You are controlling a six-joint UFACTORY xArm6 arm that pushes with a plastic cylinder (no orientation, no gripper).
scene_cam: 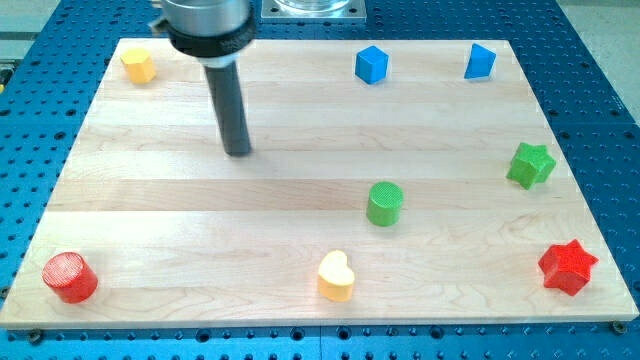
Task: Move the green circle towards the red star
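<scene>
The green circle (385,203) stands a little right of the board's middle. The red star (568,266) lies near the board's bottom right corner, well to the right of and below the green circle. My tip (238,152) rests on the board left of centre, far to the left of and slightly above the green circle, touching no block.
A yellow heart (336,276) lies below and left of the green circle. A green star (530,165) is at the right edge. Two blue blocks (371,64) (480,61) sit along the top. A yellow block (138,65) is top left, a red cylinder (69,277) bottom left.
</scene>
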